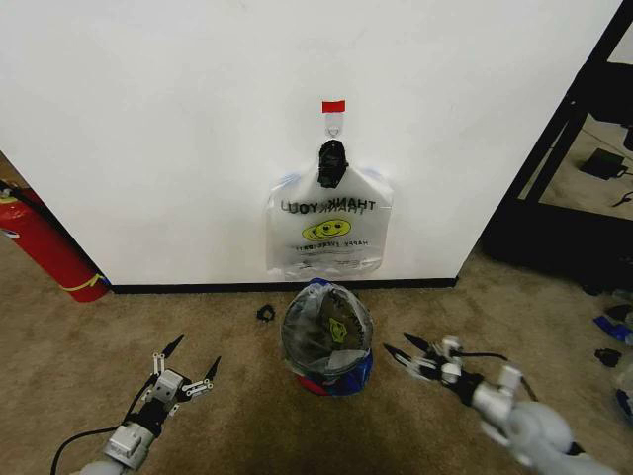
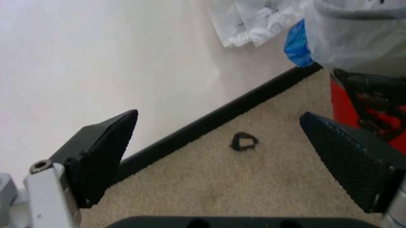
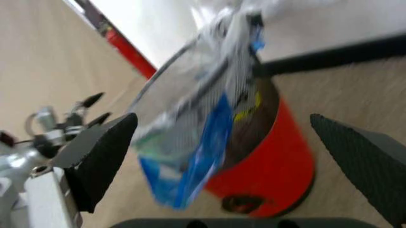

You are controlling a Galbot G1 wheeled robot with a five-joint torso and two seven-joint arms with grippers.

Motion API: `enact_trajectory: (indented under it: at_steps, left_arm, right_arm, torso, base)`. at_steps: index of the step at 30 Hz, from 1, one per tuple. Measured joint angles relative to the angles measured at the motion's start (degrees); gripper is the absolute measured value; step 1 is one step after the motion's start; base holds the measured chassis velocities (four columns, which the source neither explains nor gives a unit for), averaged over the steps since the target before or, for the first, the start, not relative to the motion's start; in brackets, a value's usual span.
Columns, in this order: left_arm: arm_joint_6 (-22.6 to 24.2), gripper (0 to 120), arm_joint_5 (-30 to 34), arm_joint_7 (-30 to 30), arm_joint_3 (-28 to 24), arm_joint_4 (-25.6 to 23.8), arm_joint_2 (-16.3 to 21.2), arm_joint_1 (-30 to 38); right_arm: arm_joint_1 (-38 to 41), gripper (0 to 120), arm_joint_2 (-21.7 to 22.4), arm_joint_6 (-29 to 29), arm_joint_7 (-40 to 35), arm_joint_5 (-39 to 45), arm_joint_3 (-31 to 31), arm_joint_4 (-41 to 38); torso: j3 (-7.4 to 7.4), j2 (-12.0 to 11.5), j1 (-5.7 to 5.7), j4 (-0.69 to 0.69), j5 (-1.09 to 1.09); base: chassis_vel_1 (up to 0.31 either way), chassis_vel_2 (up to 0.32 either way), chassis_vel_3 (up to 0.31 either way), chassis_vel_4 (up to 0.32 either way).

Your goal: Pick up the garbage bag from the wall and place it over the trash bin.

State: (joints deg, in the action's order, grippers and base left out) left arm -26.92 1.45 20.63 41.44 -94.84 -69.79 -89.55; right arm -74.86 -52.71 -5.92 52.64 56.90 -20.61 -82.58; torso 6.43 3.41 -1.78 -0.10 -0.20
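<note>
While garbage bag [image 1: 326, 332] drapes trash bin [image 1: 341, 381], left pincer [image 1: 185, 371] and right pincer [image 1: 406, 351] flank it, spread wide

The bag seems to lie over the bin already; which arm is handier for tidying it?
Right, probably. The right gripper, open, sits nearer the trash bin and its garbage bag; the open left gripper waits farther off.

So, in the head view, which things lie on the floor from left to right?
Fire extinguisher → left gripper → small black clip → trash bin with the garbage bag over it → right gripper.
</note>
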Motion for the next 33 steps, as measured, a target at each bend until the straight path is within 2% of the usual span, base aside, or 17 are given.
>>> enact_trajectory:
  at_steps: [8, 13, 16, 19, 29, 33]
  left_arm:
    - [0.0, 100, -0.6, -0.6, -0.7, 0.6, -0.1, 0.2]
    - [0.0, 100, -0.6, -0.9, -0.3, 0.6, 0.0, 0.1]
    - [0.0, 100, -0.4, -1.0, 0.0, 0.5, 0.0, -0.1]
    - [0.0, 100, -0.4, -1.1, 0.1, 0.7, 0.1, 0.0]
    - [-0.1, 100, -0.6, -1.1, -0.9, 1.5, 0.1, 0.8]
    - [0.0, 100, -0.8, -1.2, -1.2, 1.6, -0.1, 0.9]
  right_arm:
    - [7.0, 100, -6.4, 0.0, 10.4, -4.2, 7.6, 6.9]
    - [10.6, 95, -7.8, -0.4, 13.5, -6.2, 8.8, 9.3]
    - [11.4, 85, -7.7, -0.5, 14.9, -6.5, 8.7, 9.6]
    - [11.4, 81, -7.2, -0.7, 17.1, -7.5, 8.1, 9.7]
    - [10.6, 79, -5.8, -1.1, 24.1, -13.5, 4.1, 11.4]
    - [10.5, 79, -5.5, 0.1, 22.4, -13.4, 4.0, 12.0]
  torso:
    - [0.00, 0.0, 0.00, 0.03, 0.00]
    - [0.00, 0.0, 0.00, 0.03, -0.01]
    - [0.00, 0.0, 0.00, 0.02, -0.02]
    - [0.00, 0.0, 0.00, 0.01, -0.01]
    - [0.00, 0.0, 0.00, 0.01, -0.01]
    - [0.00, 0.0, 0.00, 0.00, -0.01]
  base:
    - [0.000, 0.000, 0.000, 0.000]
    - [0.000, 0.000, 0.000, 0.000]
    - [0.000, 0.000, 0.000, 0.000]
    - [0.000, 0.000, 0.000, 0.000]
    - [0.000, 0.000, 0.000, 0.000]
    - [0.000, 0.000, 0.000, 0.000]
